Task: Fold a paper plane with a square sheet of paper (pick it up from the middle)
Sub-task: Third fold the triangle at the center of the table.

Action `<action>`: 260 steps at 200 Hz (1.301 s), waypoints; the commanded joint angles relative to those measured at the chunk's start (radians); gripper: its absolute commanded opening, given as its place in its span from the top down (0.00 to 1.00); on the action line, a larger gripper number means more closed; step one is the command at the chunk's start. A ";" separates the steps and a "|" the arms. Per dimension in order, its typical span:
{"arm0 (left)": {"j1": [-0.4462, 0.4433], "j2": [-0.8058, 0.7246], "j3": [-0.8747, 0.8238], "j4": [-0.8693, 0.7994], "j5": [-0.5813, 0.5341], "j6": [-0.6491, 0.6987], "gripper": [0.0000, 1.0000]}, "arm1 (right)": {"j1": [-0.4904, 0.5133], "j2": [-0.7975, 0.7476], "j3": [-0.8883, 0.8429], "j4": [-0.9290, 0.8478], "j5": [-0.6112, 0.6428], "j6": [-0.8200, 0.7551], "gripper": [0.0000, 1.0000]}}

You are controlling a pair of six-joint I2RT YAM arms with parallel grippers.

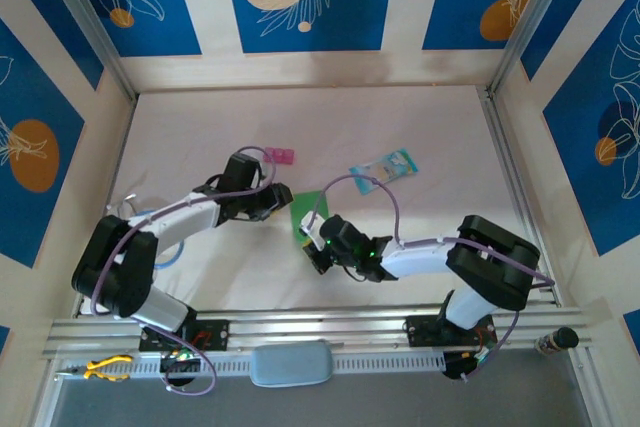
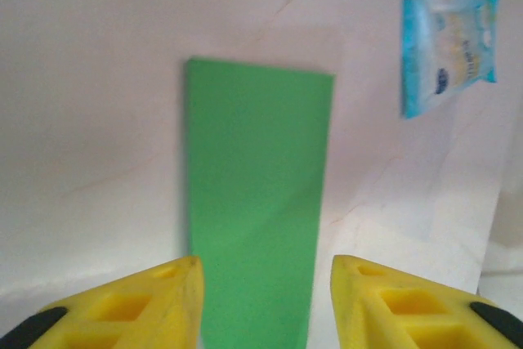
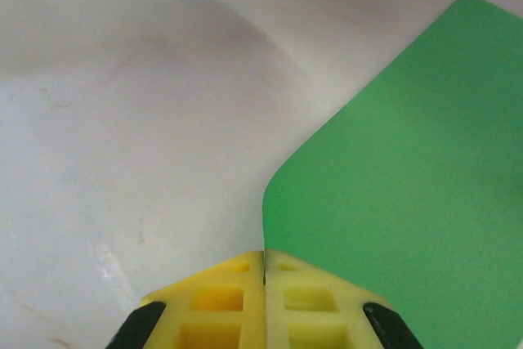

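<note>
The square sheet of paper (image 1: 303,209) is bright green and lies near the table's middle, between my two grippers. From the left wrist it looks like a long narrow strip (image 2: 253,202) lying flat on the white cloth. My left gripper (image 1: 277,201) hovers over its near end, its fingers (image 2: 263,271) open and apart from the paper on both sides. My right gripper (image 1: 315,247) is shut (image 3: 264,257), and the curled edge of the green sheet (image 3: 409,177) runs into the seam of its jaws. The paper plane is not yet made.
A small pink block (image 1: 280,156) sits behind the left gripper. A pale blue printed packet (image 1: 384,168) (image 2: 448,55) lies behind and to the right of the paper. Patterned walls close off three sides of the table. Yellow pliers (image 1: 100,367) rest by the front rail.
</note>
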 commanded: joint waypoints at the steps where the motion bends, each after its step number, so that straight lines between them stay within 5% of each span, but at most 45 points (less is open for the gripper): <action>1: 0.020 0.047 0.077 0.009 0.104 0.069 0.60 | -0.036 0.010 0.029 0.000 -0.185 0.099 0.98; 53: 0.019 0.229 0.210 -0.045 0.200 0.155 0.76 | -0.076 0.044 0.033 0.029 -0.282 0.173 0.98; 143: -0.019 0.414 0.320 -0.135 0.225 0.230 0.85 | -0.100 0.048 0.036 0.046 -0.322 0.213 0.98; 208: -0.060 0.472 0.396 -0.333 0.095 0.346 0.89 | -0.100 0.046 0.044 0.011 -0.309 0.202 0.98; 260: -0.067 0.467 0.365 -0.334 0.062 0.369 0.91 | -0.102 0.054 0.054 -0.012 -0.277 0.189 0.98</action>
